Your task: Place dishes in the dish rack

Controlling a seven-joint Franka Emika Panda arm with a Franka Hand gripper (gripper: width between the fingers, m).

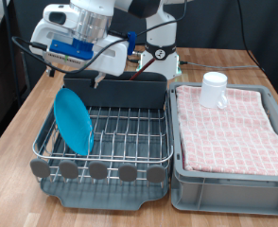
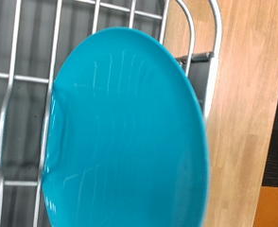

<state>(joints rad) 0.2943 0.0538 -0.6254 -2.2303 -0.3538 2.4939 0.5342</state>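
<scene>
The light-blue plate [image 1: 75, 121] stands upright on edge in the dish rack [image 1: 130, 132], at the rack's side toward the exterior view's left. My gripper [image 1: 79, 78] hangs just above the plate's top rim with its fingers apart and nothing between them. The wrist view looks down on the plate [image 2: 120, 132], which fills most of the picture, with rack wires [image 2: 16, 76] behind it; no fingers show there. The white cup [image 1: 214, 90] stands on the pink checked cloth [image 1: 229, 128] in the grey bin. The wooden spoon is out of view.
The grey bin [image 1: 234, 180] sits right beside the rack at the exterior view's right. The rack's tall back wall [image 1: 130, 92] rises behind the grid. Both rest on a wooden table [image 1: 21, 118]. Cables and the robot base stand at the back.
</scene>
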